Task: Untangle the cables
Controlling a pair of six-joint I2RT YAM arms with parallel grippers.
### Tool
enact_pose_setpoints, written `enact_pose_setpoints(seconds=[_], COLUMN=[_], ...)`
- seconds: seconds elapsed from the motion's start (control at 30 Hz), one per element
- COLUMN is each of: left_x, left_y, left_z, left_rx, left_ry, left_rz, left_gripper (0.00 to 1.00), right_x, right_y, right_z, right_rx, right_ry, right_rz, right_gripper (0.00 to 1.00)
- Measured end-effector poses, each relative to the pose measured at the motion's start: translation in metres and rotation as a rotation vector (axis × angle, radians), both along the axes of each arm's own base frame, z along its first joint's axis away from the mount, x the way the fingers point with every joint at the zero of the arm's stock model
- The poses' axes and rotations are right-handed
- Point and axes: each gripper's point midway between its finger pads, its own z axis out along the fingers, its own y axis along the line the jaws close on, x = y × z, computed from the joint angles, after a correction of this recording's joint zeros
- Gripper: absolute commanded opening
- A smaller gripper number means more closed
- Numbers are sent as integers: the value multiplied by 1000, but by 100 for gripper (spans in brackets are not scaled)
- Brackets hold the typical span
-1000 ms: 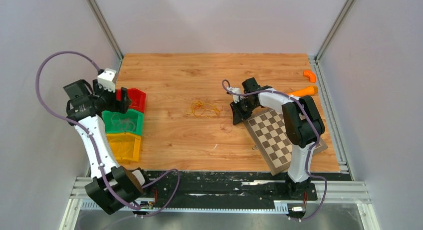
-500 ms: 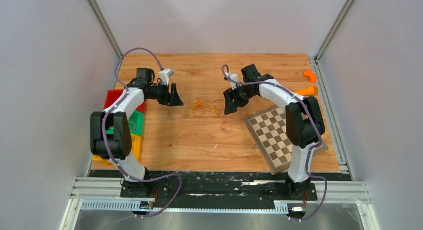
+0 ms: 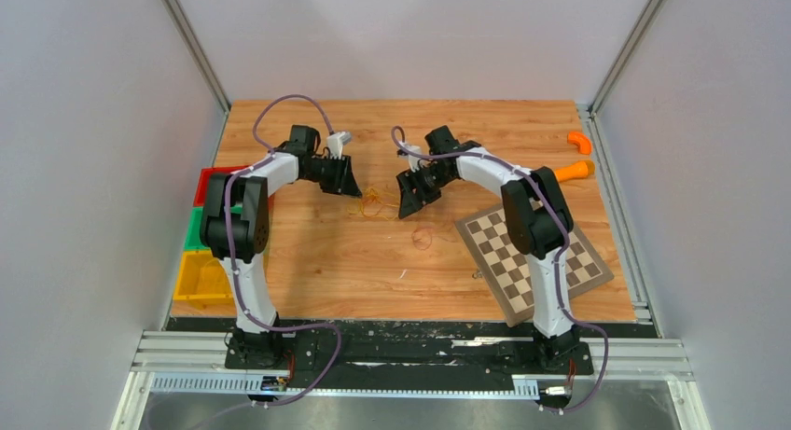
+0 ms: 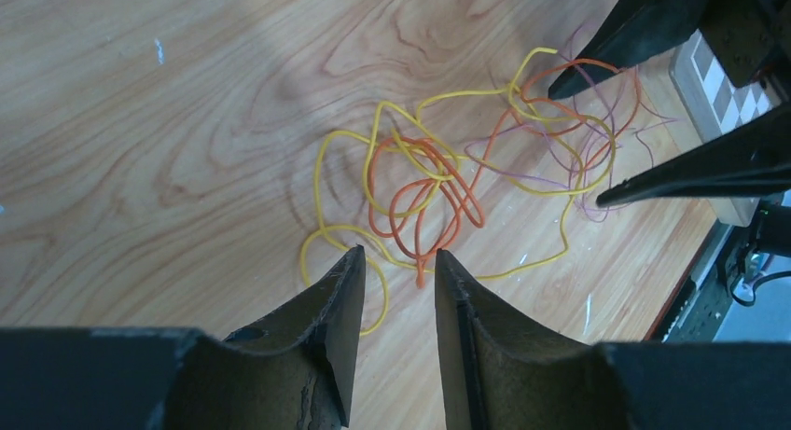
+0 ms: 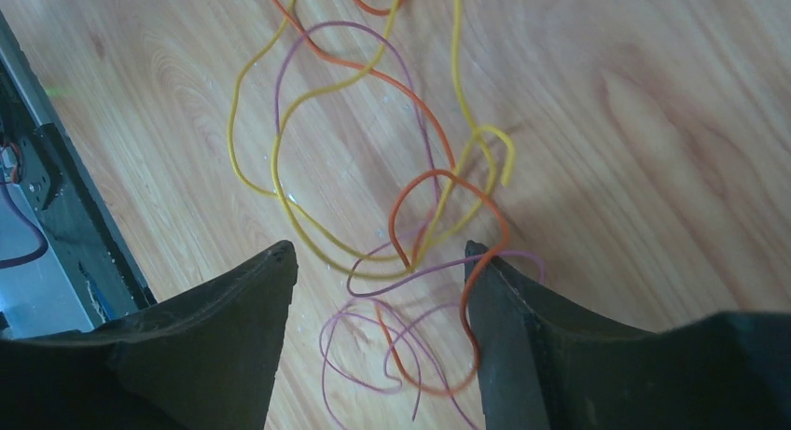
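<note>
One broad table (image 3: 317, 262) of pale, grained wood is carrying the cables (image 3: 378, 203). They are lying near its middle as a loose knot of hair-thin, glossy strands in yellow, orange and pale purple, curling over one another. A flat checkered board (image 3: 532, 262) of brown and cream squares is sitting askew to the right. Three boxy plastic bins (image 3: 198, 285), red, green and yellow, are lining the left edge. The left gripper (image 3: 347, 186) is pointing at the knot's left side, its dark wedge-shaped fingers (image 4: 326, 337) standing narrowly apart over a yellow curl. The right gripper (image 3: 408, 204) is flanking the other side, its matte fingers (image 5: 233, 327) spreading wide around orange and purple curls. A small reddish loop (image 3: 424, 236) is lying apart, nearer the arms.
</note>
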Motion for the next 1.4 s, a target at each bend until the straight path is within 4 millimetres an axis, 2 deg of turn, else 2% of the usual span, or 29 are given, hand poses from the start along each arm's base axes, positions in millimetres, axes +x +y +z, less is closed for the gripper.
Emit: enact_pose_setpoints(seconds=[0.2,0.33,0.37,0.5,0.57,0.6,0.63,0.77,0.87,1.07,1.23,1.4], left_x=[-2,-2,-1,5,7,8,8,7,4,0,6,9], left_y=[-4,-9,-9,-13,-14,-14,-14,-12,-9,9,42,82], left_z=[-15,-15,-15,-10,-8,-7,-7,0,30,142,220,279], left_rx=[-12,-27,-31,-51,-56,-58,-57,-41,-33,-46,4,23], left_ry=[45,50,48,39,35,31,32,19,-41,-309,-473,-564], left_rz=[1,-7,-7,-5,-4,-3,-2,1,4,48,163,282], left_gripper=[41,36,34,16,7,1,0,0,0,0,0,0], right_x=[-6,-3,-3,1,5,6,6,6,4,-6,-12,-14], right_y=[17,16,16,15,13,11,11,9,6,-9,-23,-32], right_z=[-12,-14,-15,-20,-22,-23,-24,-25,-25,-26,-27,-27], right_rx=[-6,-18,-19,-35,-48,-55,-59,-55,-55,-77,-87,-90], right_ry=[7,-6,-7,-23,-34,-40,-44,-48,-75,-96,-100,-105], right_rz=[32,25,25,16,8,6,5,2,5,8,3,-5], right_gripper=[54,45,41,20,2,0,0,0,0,0,0,0])
